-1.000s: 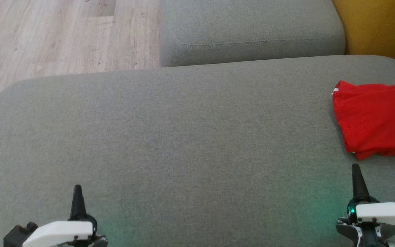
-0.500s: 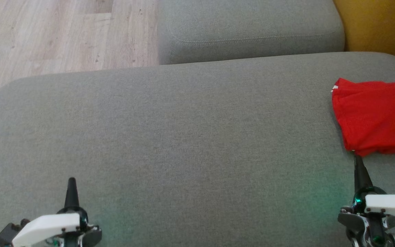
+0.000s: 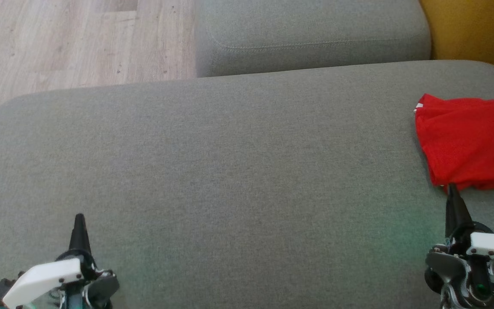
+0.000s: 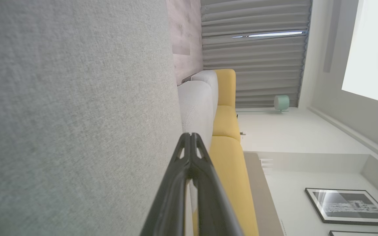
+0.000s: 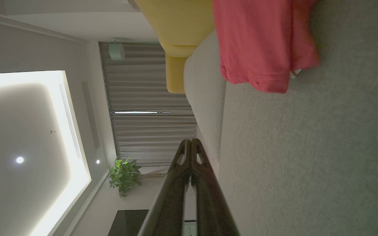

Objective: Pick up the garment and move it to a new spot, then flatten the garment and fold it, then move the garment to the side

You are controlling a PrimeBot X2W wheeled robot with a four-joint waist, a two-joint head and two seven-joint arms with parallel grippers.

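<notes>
The garment (image 3: 472, 141) is a folded red cloth lying at the right edge of the big grey cushion (image 3: 230, 171), partly cut off by the head view's right border. Its hem also appears in the right wrist view, garment (image 5: 258, 42). My right gripper (image 3: 451, 189) is shut and empty, its tip just below the garment's near left corner; whether it touches the cloth I cannot tell. In its own view the right gripper (image 5: 190, 141) has fingers pressed together. My left gripper (image 3: 79, 217) stands shut and empty at the lower left, and the left gripper (image 4: 190, 135) holds nothing.
A second grey cushion (image 3: 311, 34) lies beyond the big one. Wooden floor (image 3: 58, 43) shows at the upper left. A yellow sofa part (image 3: 478, 30) borders the upper right. The wrist views show curtains (image 4: 254, 52) and a potted plant (image 5: 123, 175).
The camera has tilted, shifting the whole picture. My right gripper's tip has closed in on the garment's near corner. The left gripper has drifted slightly left. Both stayed shut.
</notes>
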